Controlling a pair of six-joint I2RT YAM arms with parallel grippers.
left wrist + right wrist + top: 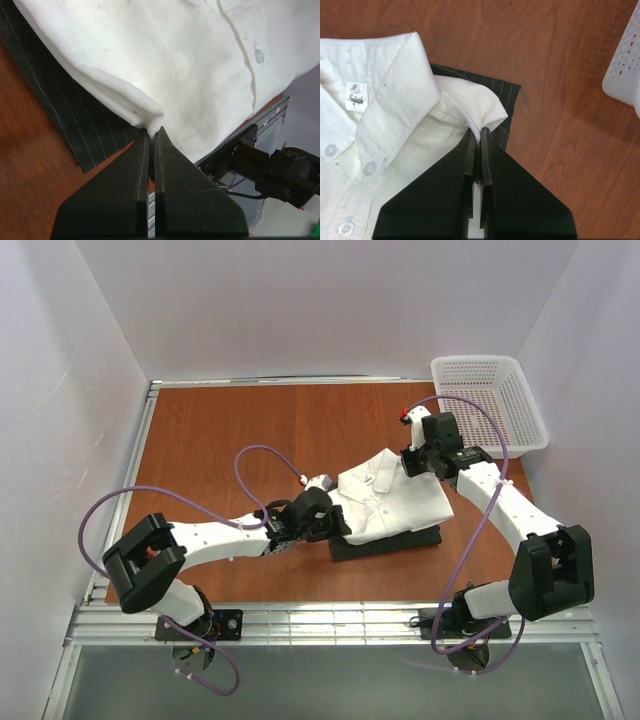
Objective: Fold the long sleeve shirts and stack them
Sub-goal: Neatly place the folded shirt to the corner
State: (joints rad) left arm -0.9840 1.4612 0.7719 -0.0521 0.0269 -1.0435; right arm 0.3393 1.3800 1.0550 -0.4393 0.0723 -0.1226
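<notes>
- Folded white shirt (395, 502) lies atop the striped charcoal shirt (395, 542) on the table (220, 430).
- Left fingers (135, 165) are clamped on its near-left corner, right fingers (495, 170) on its far collar-side corner, diagonally opposite.

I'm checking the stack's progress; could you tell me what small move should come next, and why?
Probably open both: the left tool and right tool each pinch an edge of the folded white shirt, which already lies on the striped dark shirt.

Closed left hand (152, 132), closed right hand (479, 134)
</notes>
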